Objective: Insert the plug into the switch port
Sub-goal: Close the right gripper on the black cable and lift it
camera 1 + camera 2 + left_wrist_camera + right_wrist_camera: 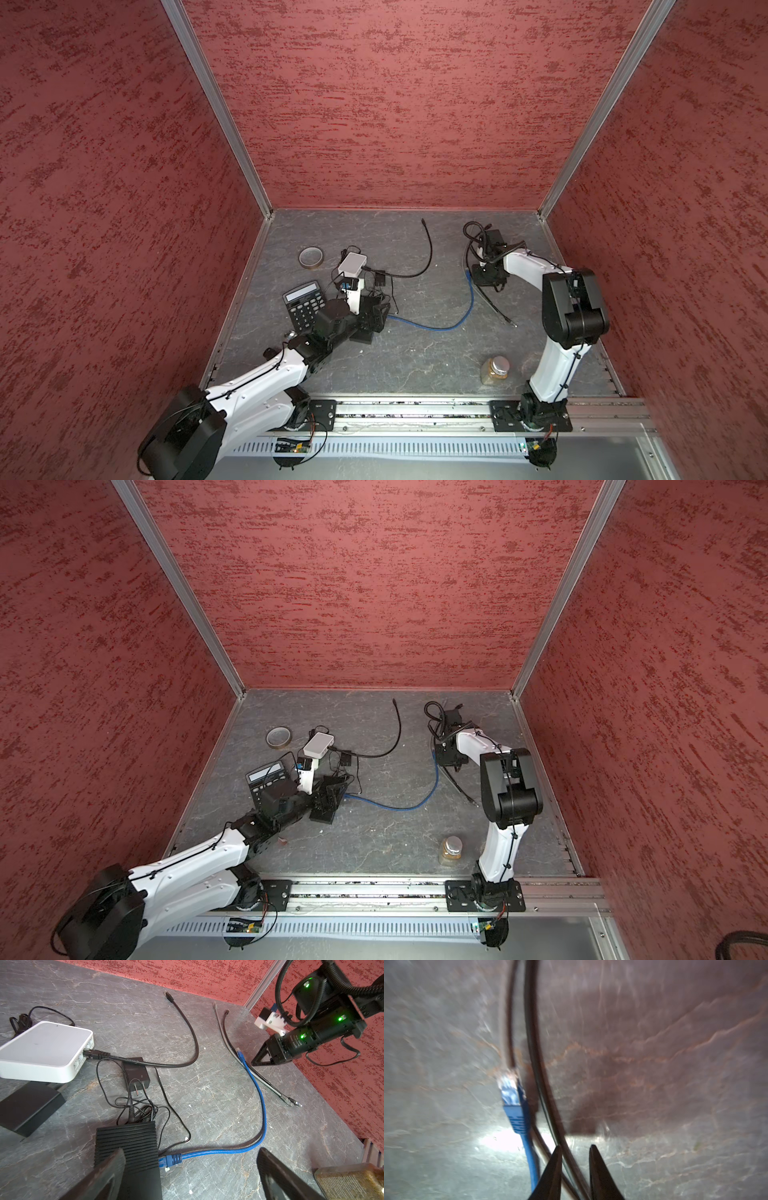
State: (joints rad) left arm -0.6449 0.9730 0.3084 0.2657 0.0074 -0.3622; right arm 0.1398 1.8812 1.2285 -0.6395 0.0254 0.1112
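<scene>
My right wrist view is motion-blurred, with white glare on the tabletop (500, 1140) and a dark shadow; both top views are sharp and evenly lit.

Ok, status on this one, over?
Left gripper wide open, beside black switch. Right gripper slightly open, empty, by loose blue plug. Plug flat on table, not inserted. Black cable alongside plug, crossing under right gripper.

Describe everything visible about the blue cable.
The blue cable is a rubbery-looking network lead lying slack in a curve on the grey table. One booted plug sits in the black ribbed switch; its free clear-tipped plug lies flat beside dark cables, just outside the right gripper's parted fingertips, ungripped.
</scene>
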